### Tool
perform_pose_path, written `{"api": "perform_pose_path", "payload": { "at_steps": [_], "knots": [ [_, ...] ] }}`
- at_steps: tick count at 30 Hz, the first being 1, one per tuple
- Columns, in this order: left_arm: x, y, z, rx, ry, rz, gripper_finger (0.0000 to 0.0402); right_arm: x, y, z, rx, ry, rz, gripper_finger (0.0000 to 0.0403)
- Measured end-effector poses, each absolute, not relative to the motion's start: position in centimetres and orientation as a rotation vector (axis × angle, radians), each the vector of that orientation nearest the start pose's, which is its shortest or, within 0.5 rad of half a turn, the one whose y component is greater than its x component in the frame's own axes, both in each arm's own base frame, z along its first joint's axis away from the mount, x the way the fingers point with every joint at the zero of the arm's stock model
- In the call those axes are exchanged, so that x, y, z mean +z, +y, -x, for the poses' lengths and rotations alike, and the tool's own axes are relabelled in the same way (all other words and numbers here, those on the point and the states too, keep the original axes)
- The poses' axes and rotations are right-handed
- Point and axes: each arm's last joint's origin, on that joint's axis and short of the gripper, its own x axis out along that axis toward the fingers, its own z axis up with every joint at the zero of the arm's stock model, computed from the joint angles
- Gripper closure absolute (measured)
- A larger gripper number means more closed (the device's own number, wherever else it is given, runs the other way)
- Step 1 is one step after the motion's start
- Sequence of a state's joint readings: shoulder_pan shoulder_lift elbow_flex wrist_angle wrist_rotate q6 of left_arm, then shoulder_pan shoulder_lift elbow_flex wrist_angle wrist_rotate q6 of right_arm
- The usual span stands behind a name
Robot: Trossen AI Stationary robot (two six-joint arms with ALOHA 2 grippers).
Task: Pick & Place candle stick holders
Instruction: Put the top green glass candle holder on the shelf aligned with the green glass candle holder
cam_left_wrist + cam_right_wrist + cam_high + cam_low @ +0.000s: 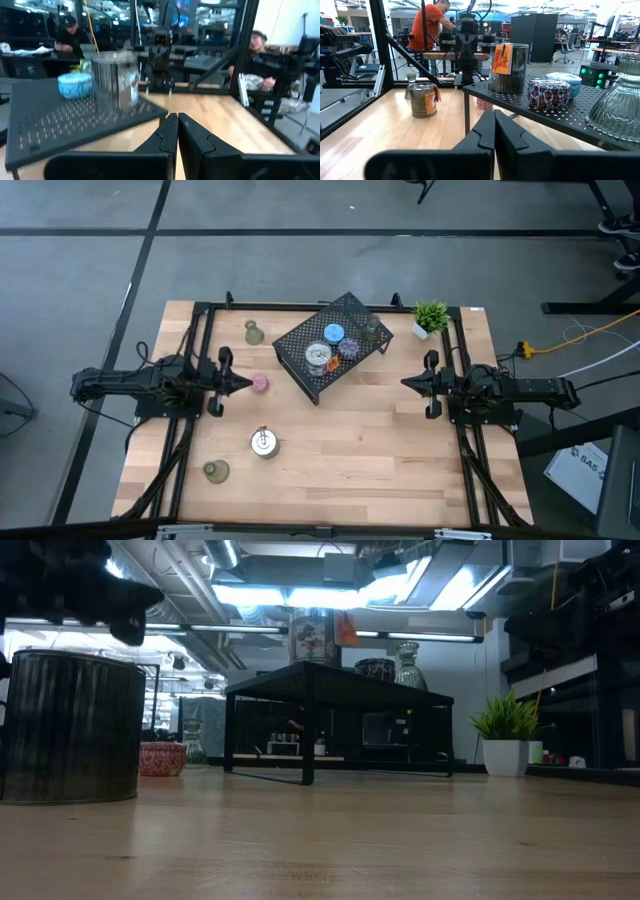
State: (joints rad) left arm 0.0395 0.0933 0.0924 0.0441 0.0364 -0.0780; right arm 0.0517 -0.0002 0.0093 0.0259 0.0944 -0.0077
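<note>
Hanging orange tag (pixel 500 58), unreadable, on silver holder (pixel 508 67) atop rack (pixel 540 107).

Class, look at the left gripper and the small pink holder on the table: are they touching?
Apart. The low view shows the shut left gripper in the air, well above the pink holder on the table.

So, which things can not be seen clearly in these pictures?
- Low view: the silver holder is cut off by the left edge; the blue holder on the black rack is hidden.
- High view: the green holder on the rack is too small to tell its shape.
- Left wrist view: the blue holder is blurred.
</note>
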Motion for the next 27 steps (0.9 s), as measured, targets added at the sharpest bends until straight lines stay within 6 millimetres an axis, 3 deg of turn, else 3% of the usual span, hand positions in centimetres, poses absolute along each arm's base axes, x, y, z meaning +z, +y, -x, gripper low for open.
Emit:
{"api": "perform_pose_path", "payload": {
  "at_steps": [16, 27],
  "knots": [
    [25.2, 0.3, -8.1, 0.037, -0.043, 0.147, 0.0396, 16.9, 0.2, -9.7, -0.043, -0.035, 0.005, 0.0402],
    [30.1, 0.5, -9.2, 0.071, -0.041, 0.198, 0.0396, 16.9, 0.2, -9.7, -0.042, -0.035, 0.005, 0.0402]
  ]
}}
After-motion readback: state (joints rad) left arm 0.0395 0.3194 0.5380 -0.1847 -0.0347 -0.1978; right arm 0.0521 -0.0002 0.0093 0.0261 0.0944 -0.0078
